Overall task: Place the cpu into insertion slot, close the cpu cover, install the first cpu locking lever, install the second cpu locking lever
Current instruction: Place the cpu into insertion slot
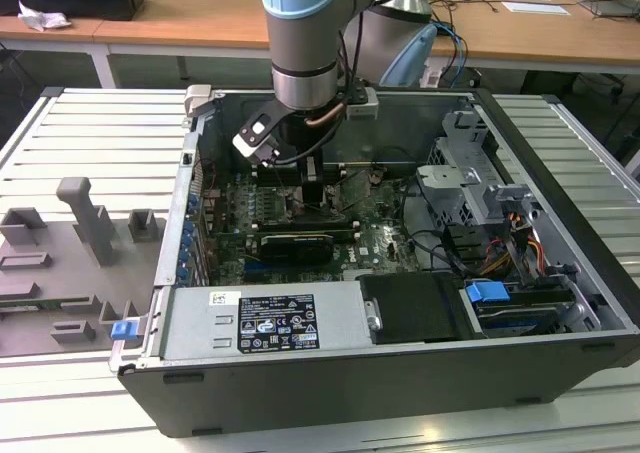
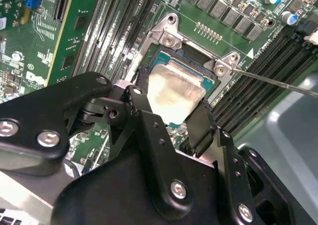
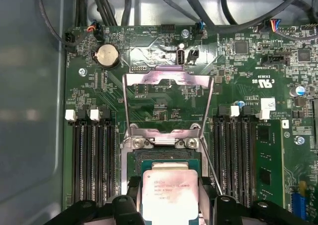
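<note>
Silver-beige cpu (image 3: pixel 169 192), likely light, stiff and fragile underneath, pinched by opposite edges in gripper (image 2: pixel 171 101) just over insertion slot (image 3: pixel 166 155).

**Ribbed table, one case, one plate of blocks**

We see a pale ribbed metal table (image 1: pixel 560 143) running under everything. The open computer case (image 1: pixel 300 373) lies directly on it, open side up, taking the middle and the exterior view's right. Just beside the case, on the exterior view's left, we find a grey fixture plate (image 1: pixel 40 313) with upright grey blocks (image 1: pixel 85 218) standing on it.
</note>
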